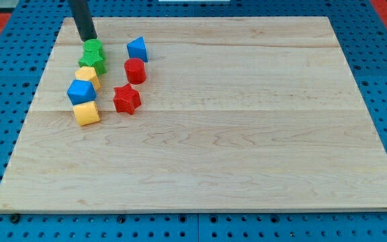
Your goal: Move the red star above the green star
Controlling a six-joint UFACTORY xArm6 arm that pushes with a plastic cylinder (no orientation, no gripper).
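The near half of the wooden board (pixel 234 161) carries nothing but its own grain, and the blocks sit gathered toward the view's upper left. Nearest the view's bottom is a yellow cube (pixel 86 113), and just to its right, a little farther up, lies the red star (pixel 126 99). Above the yellow cube a blue block (pixel 81 91) touches it, its shape hard to make out beyond angled faces, and behind that a second yellow block (pixel 88 75) is partly hidden. Farther up, a red cylinder (pixel 135 70) stands just above the red star, apart from it by a narrow gap. The green star (pixel 93 60) lies beyond the second yellow block, with another green block (pixel 93 47) pressed close behind it; the two greens merge so that their outlines are hard to separate. A blue triangular block (pixel 137 48) sits farthest up on the right of the cluster. The count comes to two red, two yellow, two blue and two green pieces. The arm carries no pincer, only a dark rod, and my tip (pixel 89 39) rests at the far edge of the green pair, seemingly touching it. The red star lies well down the view and to the right of my tip, with the green and yellow blocks between them, and below and right of the green star.
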